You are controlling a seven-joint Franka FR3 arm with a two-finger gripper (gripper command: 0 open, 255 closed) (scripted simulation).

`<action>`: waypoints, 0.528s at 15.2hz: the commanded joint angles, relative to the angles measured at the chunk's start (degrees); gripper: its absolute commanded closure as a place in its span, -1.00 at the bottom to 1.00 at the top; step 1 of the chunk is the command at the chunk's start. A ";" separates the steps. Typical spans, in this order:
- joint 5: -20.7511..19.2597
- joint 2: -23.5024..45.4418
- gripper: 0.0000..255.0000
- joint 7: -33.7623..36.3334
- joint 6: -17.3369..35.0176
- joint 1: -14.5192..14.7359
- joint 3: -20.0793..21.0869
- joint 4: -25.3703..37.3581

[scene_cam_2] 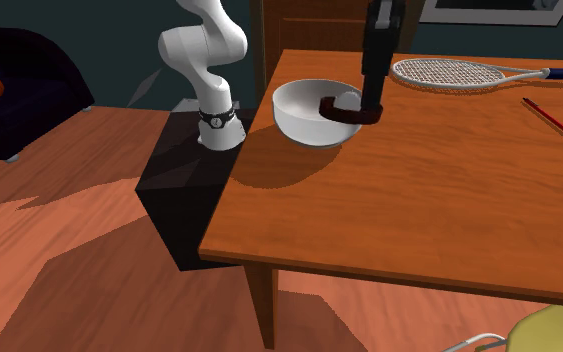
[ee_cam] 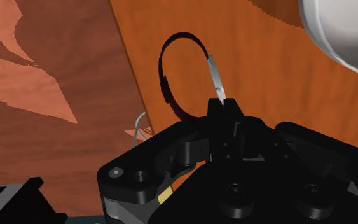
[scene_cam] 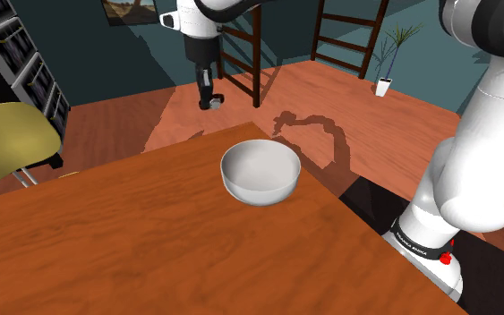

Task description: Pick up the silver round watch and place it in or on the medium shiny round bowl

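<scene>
Claw [ee_cam: 224, 105] clamped on watch [ee_cam: 215, 76] w/ silver face, dark strap looping out past fingertips. Watch hangs in air just beside white round bowl [scene_cam_2: 304, 118], above the wood bench [scene_cam_2: 419, 200], nr its edge.

Racket [scene_cam_2: 447, 71] and red pen [scene_cam_2: 548, 116] on table [scene_cam_2: 419, 200]; yellow chair [scene_cam: 6, 141]

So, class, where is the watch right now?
The watch is clasped in the gripper, held above the table; in the second exterior view it hangs at the bowl's right rim.
</scene>
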 commanded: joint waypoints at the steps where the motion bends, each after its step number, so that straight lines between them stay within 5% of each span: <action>1: 0.35 -2.05 1.00 0.45 -0.46 0.23 0.26 -1.60; 8: 3.10 -15.71 1.00 3.94 0.32 2.28 2.22 -15.82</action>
